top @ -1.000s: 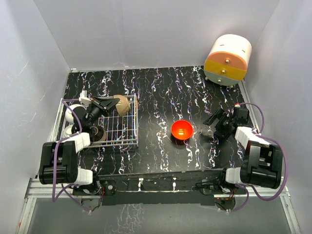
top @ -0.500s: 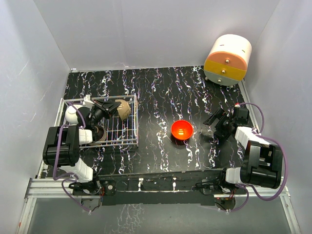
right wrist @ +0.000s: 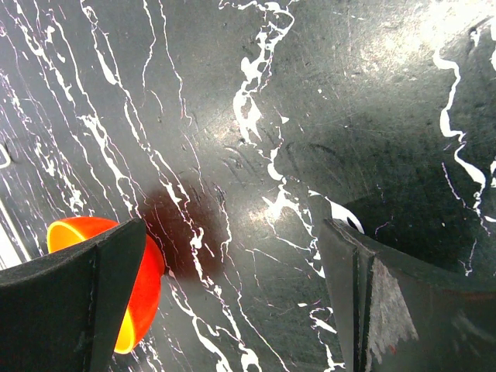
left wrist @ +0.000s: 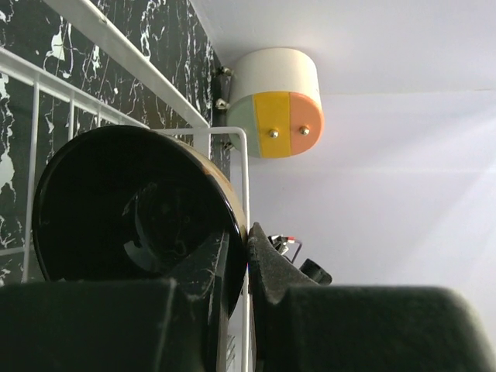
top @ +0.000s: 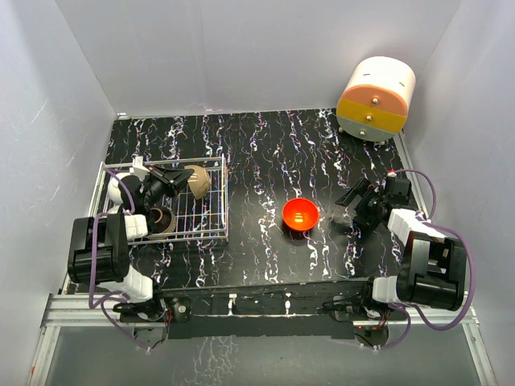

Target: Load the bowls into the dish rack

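The white wire dish rack (top: 211, 211) stands at the left of the table. My left gripper (top: 183, 177) is shut on the rim of the brown/gold bowl (top: 199, 182) and holds it tilted on its side over the rack's far right corner. In the left wrist view the bowl's dark inside (left wrist: 132, 209) fills the left, with one finger on each side of its rim (left wrist: 246, 252). A white bowl (top: 117, 191) and a dark bowl (top: 161, 219) lie in the rack. The red-orange bowl (top: 300, 214) sits on the table. My right gripper (top: 355, 201) is open and empty to its right; the bowl (right wrist: 147, 279) shows past its left finger.
The round cream-and-orange drawer cabinet (top: 376, 98) stands at the far right corner, also in the left wrist view (left wrist: 275, 105). Rack wires (left wrist: 246, 167) run beside the held bowl. Grey walls close in the black marbled table (top: 273, 153) on three sides.
My left arm has drawn back, moving the brown/gold bowl slightly left and lower over the rack. The right arm and the red-orange bowl have not moved.
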You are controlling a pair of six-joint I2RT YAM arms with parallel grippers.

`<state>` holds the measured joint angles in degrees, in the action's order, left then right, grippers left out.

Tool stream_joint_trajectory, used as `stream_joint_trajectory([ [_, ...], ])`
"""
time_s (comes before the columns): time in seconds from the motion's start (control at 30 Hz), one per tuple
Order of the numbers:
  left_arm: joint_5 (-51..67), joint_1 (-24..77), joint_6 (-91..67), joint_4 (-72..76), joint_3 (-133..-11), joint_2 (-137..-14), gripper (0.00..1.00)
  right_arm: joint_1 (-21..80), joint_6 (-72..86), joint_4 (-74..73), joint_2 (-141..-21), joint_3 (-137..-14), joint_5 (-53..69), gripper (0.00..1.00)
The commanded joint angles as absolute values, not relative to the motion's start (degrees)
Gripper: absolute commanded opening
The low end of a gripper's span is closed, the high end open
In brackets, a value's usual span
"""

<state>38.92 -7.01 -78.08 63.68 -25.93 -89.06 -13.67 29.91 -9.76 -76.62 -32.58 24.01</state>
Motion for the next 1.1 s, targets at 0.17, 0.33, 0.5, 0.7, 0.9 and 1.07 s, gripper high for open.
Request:
stream_joint_trajectory([
  [0.17,39.65,-10.90,-68.05,46.29,-26.96,-87.67,0.11,-14.06,29.10,-7.55,-77.14,-32.61,23.66,0.98],
  [0.33,39.58,-12.47,-65.87,43.09,-26.86,-86.93,0.16,-14.06,29.09,-7.51,-77.12,-32.52,23.73,0.98],
  [0.5,37.77,-13.44,-61.57,34.93,-28.70,-84.25,0.22,-14.06,29.33,-6.96,-77.34,-32.26,24.14,0.98],
  [0.7,36.01,-14.03,-56.77,26.70,-31.70,-81.57,0.24,-14.06,29.35,-6.94,-77.35,-32.34,24.41,0.98],
  [0.9,32.29,-14.62,-50.23,15.14,-36.10,-79.42,0.24,-14.06,29.40,-6.86,-77.43,-32.43,24.52,0.98],
  [1.07,28.58,-14.85,-45.44,7.54,-39.07,-76.71,0.25,-14.06,29.61,-6.59,-77.69,-32.48,24.94,0.98],
])
